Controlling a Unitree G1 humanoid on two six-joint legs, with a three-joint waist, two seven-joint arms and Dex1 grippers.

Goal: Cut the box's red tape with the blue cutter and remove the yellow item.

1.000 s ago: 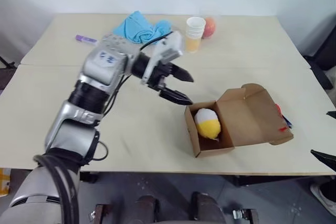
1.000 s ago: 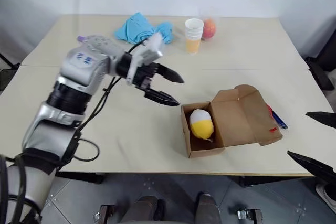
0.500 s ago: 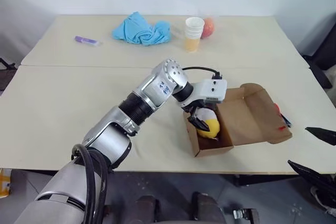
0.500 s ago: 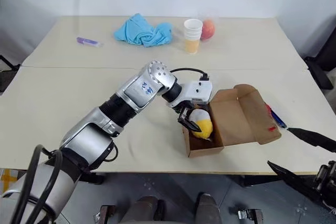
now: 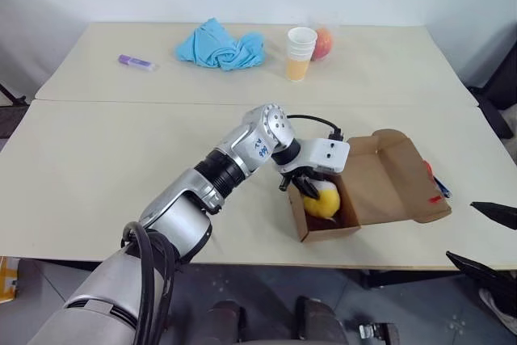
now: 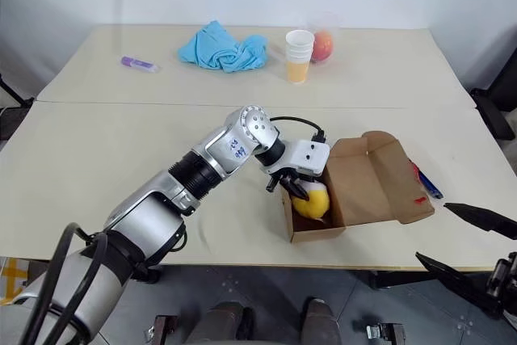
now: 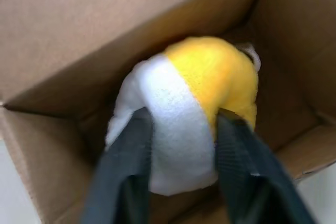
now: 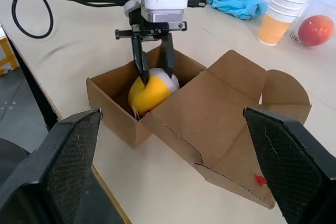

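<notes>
Currently: left gripper (image 7: 178,150) is pinching the yellow item (image 7: 210,93) inside the box (image 5: 388,179), lid lying open; right gripper (image 8: 173,182) is waiting spread. Advice: lift straight, avoiding walls.

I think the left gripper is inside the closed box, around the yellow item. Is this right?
Not quite: the box is open, its lid folded back. The right wrist view shows this. The left gripper is inside it, around the yellow item.
</notes>
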